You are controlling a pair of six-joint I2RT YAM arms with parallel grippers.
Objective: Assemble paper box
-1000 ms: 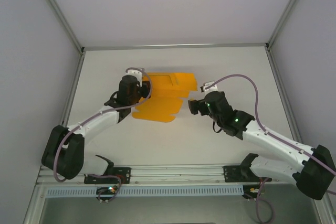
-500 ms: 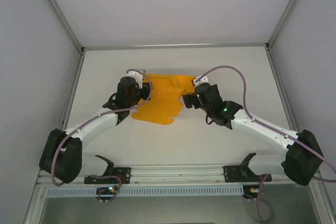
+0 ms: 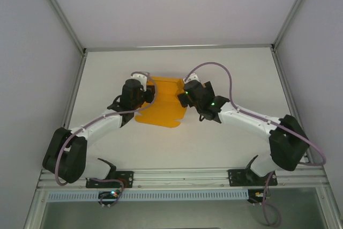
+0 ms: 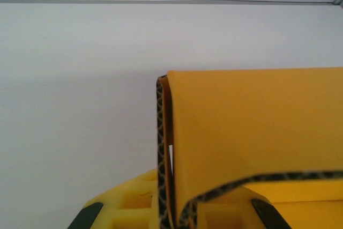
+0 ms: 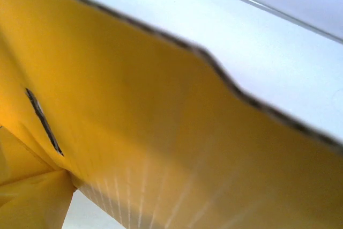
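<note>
Orange-yellow paper box (image 3: pixel 163 105), a part-folded sheet, lies mid-table (image 3: pixel 230 138) in the top view. My left gripper (image 3: pixel 143 90) is at its 9 o'clock edge, my right gripper (image 3: pixel 184 94) at 2 o'clock.
Left wrist: fingers (image 4: pixel 134 203) clamped shut on a doubled edge of the paper box.
Right wrist: paper box up close. Jaws spread wide, can't tell if they touch it.

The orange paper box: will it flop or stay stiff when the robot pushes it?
Probably bendy: the bright orange-yellow thin card box shows thin cut edges and a flap already folded over. Likely very light, so a push may slide it across the white table.
</note>
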